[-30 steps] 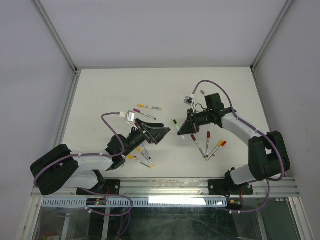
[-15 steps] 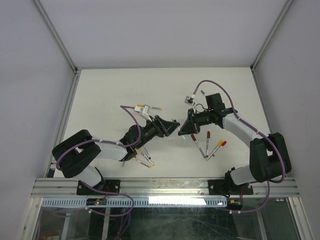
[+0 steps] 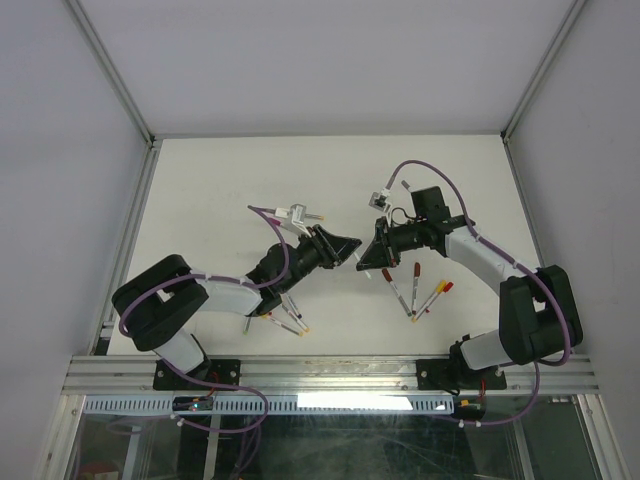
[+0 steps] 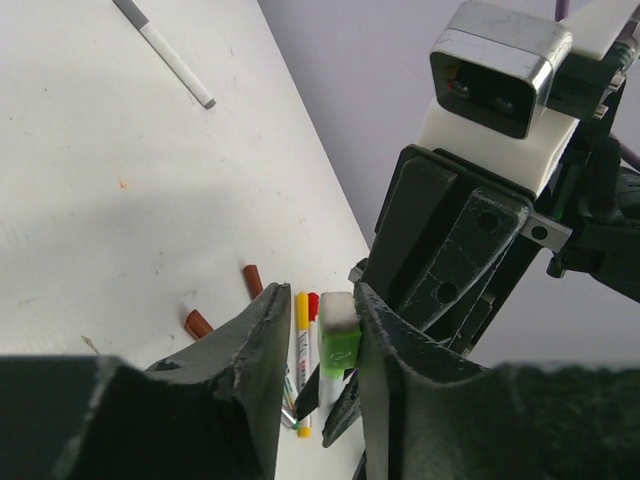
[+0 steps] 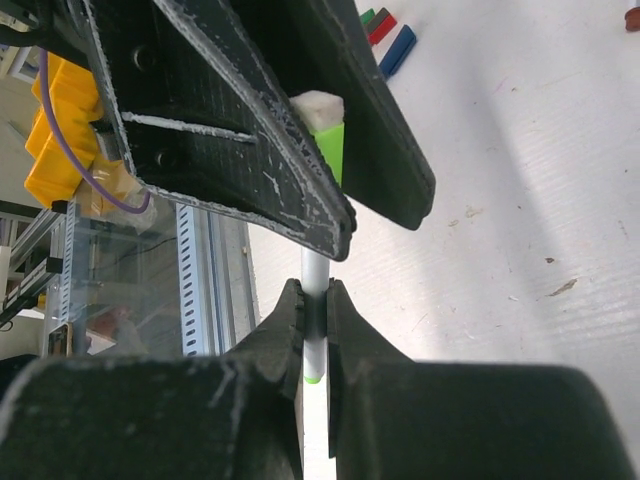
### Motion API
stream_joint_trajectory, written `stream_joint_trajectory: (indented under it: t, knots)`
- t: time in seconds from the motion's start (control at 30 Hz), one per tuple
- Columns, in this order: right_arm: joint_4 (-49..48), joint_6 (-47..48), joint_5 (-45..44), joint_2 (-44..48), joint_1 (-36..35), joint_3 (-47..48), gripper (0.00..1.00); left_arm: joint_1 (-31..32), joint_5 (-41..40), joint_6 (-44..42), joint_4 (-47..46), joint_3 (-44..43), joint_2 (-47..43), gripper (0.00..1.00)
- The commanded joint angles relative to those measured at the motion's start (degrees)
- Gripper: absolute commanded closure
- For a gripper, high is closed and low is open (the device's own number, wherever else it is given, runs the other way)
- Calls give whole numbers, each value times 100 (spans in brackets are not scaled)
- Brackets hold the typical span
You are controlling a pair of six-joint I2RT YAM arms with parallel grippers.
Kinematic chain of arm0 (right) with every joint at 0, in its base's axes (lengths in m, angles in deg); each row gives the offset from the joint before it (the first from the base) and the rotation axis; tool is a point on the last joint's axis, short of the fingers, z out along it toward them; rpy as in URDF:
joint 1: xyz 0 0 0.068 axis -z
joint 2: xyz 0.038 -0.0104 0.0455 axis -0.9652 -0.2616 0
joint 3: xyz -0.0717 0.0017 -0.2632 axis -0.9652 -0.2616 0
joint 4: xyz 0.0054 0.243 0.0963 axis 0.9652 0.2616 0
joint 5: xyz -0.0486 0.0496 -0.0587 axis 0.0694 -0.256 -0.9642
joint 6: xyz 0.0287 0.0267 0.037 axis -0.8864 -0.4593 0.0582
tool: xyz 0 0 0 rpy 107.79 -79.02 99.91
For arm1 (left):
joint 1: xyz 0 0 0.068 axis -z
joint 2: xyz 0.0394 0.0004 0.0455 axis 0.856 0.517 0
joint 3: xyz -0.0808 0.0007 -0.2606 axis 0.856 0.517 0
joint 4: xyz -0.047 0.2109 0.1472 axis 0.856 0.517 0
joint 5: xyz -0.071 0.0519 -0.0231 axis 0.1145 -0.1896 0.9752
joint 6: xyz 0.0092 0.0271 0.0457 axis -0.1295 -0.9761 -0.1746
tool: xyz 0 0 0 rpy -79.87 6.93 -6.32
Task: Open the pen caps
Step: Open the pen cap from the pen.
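Observation:
My right gripper [image 5: 315, 295] is shut on the thin white barrel of a pen [image 5: 314, 272] and holds it above the table. The pen's green cap [image 4: 338, 345] has a white end and sits between my left gripper's [image 4: 318, 310] fingers. It rests against the right finger [image 4: 385, 350], and a gap shows on the side of the other finger. In the top view the left gripper [image 3: 348, 246] and the right gripper [image 3: 366, 257] meet tip to tip at mid-table. Two pens with dark red caps [image 4: 253, 280] lie on the table below.
Red- and yellow-capped pens [image 3: 415, 292] lie near the right arm, and more pens [image 3: 285, 317] lie by the left arm. A pen with a grey cap lies farther off. Green, red and blue caps [image 5: 385, 30] lie together on the table.
The left arm has swung right to meet the right gripper, and its jaws have narrowed around the green cap. The right arm has held still with the pen.

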Motion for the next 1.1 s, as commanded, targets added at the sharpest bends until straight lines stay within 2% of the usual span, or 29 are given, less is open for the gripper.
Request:
stream_joint_trajectory:
  t: [0.0, 0.2, 0.23, 0.37, 0.7, 1.07]
  knots:
    - [-122, 73, 35, 145, 38, 178, 100, -25, -59, -41, -57, -174, -39, 71]
    - [-134, 82, -75, 112, 39, 162, 100, -26, -87, -120, -94, -156, -89, 98]
    - [-142, 82, -87, 104, 38, 167, 100, -26, -81, -120, -142, -140, -103, 100]
    - [-151, 84, -102, 83, 13, 139, 100, -172, -176, -305, -347, -87, -228, 100]
    - [-22, 40, -447, 35, -66, 230, 100, -1612, -83, -792, 529, -1184, -358, 100]
    - [7, -85, -647, -86, -31, 287, 100, -1910, -394, -1242, 1049, -1984, -337, 100]
